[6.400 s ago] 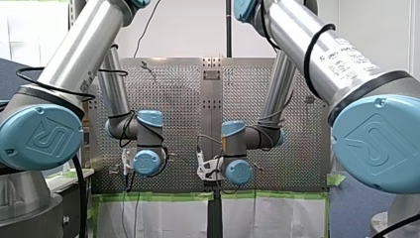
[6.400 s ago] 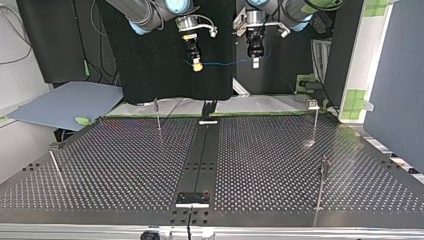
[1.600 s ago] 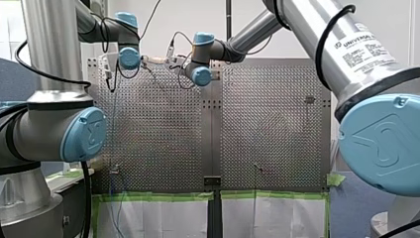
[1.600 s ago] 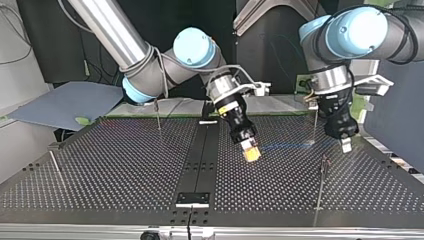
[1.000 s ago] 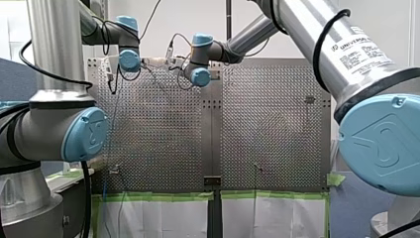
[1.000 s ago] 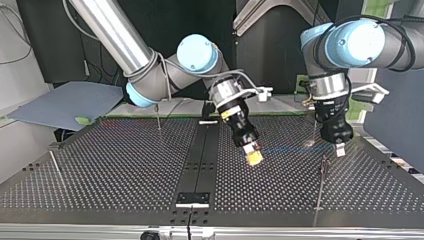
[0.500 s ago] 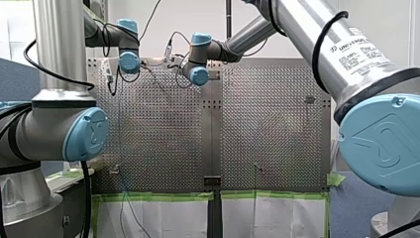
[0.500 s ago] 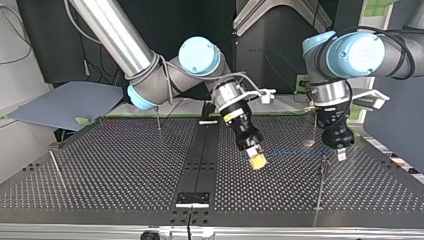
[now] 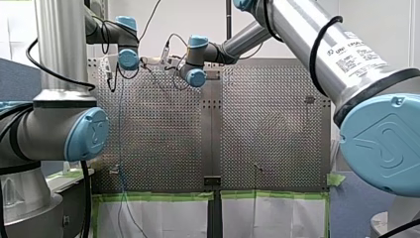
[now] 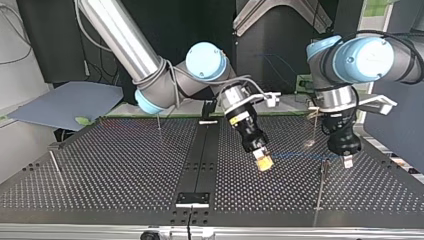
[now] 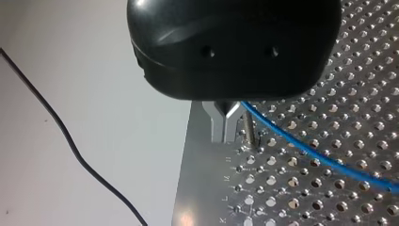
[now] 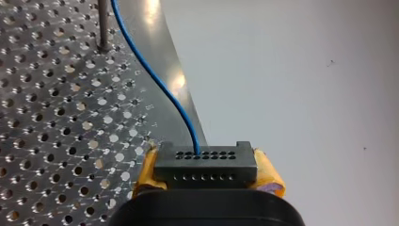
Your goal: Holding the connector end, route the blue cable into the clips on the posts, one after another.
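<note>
Right gripper (image 10: 263, 162) pinches connector (image 12: 205, 165) mid-table (image 10: 125, 165); cable (image 10: 300, 156) runs straight to left gripper (image 10: 347, 161), clamped on it, beside post (image 10: 324, 175) near the top view's right table edge.

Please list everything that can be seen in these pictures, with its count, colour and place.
table: one, dark, perforated, under the arms.
blue cable: one, blue, stretched above the table, top view's right half.
connector: one, black, on the cable's gripped end.
posts: at least four, metal, upright on the table.
sheet: one, grey-blue, beyond the table, top view's left.
right gripper: one, yellow pads, shut on the connector.
left gripper: one, black, shut on the blue cable.
</note>
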Motion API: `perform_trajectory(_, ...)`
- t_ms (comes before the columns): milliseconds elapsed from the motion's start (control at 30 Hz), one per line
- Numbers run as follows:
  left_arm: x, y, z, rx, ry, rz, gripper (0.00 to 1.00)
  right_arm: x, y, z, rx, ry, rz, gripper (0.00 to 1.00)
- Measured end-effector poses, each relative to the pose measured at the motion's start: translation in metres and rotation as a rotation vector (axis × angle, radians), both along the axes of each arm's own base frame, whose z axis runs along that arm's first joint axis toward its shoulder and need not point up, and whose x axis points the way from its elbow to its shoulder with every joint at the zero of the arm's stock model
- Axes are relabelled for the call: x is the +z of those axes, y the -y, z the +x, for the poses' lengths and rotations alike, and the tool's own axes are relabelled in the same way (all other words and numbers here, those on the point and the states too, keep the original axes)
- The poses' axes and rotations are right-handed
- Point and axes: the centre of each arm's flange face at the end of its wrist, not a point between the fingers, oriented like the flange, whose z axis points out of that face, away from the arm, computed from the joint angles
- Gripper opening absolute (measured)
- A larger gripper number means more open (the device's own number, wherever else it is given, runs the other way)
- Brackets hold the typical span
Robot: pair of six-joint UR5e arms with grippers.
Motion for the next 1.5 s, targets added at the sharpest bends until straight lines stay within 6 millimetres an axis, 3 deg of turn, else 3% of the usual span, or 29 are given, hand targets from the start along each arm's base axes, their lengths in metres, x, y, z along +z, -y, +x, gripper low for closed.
perform_trajectory(367, -0.020, -0.004, 0.013, -0.019, -0.047, 0.002, 0.00, 0.004, 0.010, -0.005, -0.006, 0.011, 0.009, 0.00)
perform_trajectory(800, -0.002, -0.012, 0.026, -0.044, 0.000, -0.012, 0.00, 0.004, 0.026, -0.013, -0.028, 0.011, 0.009, 0.00)
perform_trajectory(1267, -0.023, -0.022, 0.047, -0.067, -0.037, -0.021, 0.00, 0.003, 0.041, -0.022, -0.046, 0.010, 0.009, 0.00)
perform_trajectory(1500, -0.017, -0.028, 0.056, -0.084, -0.001, -0.047, 0.00, 0.002, 0.048, -0.026, -0.048, 0.009, 0.005, 0.00)
